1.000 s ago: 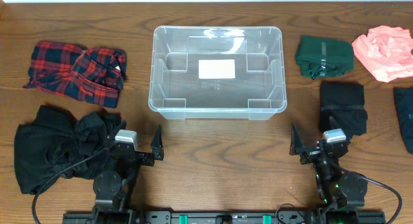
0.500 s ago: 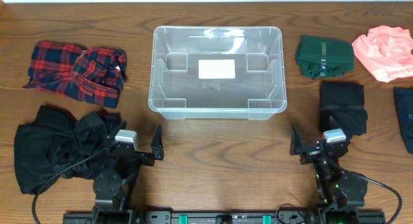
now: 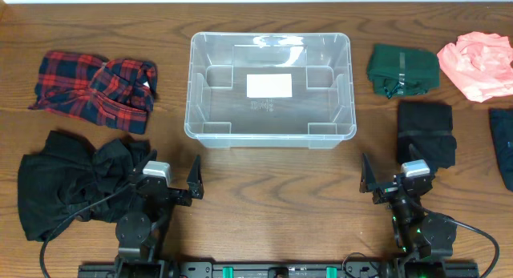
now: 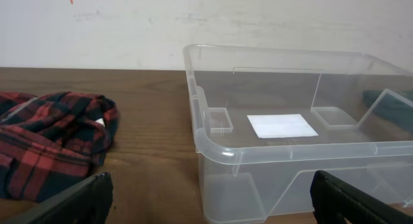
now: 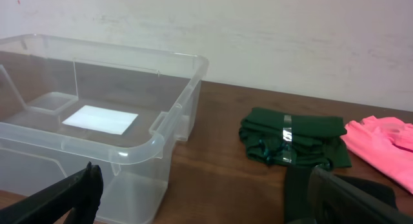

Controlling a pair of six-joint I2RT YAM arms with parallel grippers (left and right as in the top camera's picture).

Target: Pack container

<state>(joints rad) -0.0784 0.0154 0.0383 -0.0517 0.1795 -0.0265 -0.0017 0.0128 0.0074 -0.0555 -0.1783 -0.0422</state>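
The clear plastic container (image 3: pixel 270 89) stands empty at the table's middle back, a white label on its base; it also shows in the left wrist view (image 4: pixel 284 153) and the right wrist view (image 5: pixel 97 121). My left gripper (image 3: pixel 170 179) is open and empty near the front edge, right of a black garment (image 3: pixel 68 180). My right gripper (image 3: pixel 394 175) is open and empty at the front right, just before a folded black garment (image 3: pixel 426 131). Neither gripper touches anything.
A red plaid shirt (image 3: pixel 94 90) lies at the back left. A folded dark green garment (image 3: pixel 403 70), a pink garment (image 3: pixel 478 63) and a dark blue garment (image 3: pixel 502 154) at the right edge lie to the right of the container.
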